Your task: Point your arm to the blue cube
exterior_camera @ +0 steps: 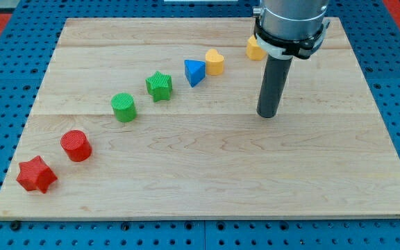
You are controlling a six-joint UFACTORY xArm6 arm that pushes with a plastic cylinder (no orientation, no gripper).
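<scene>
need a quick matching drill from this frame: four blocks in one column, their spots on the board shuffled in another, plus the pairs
1. red star
2. green cylinder
3. blue block
4. yellow block behind the arm

A. partly hidden near the view's top
B. just left of the yellow heart
C. bottom-left end of the row
D. between the red cylinder and the green star

Pairs: 1-C, 2-D, 3-B, 4-A. My tip sits right of the row, touching nothing.

Blue block (194, 71): wedge-like form, resting flat.
Lies on the wooden worktop (207, 173), just beside the yellow heart block (215, 62) on its left-hand, lower side; appears to touch it.
</scene>
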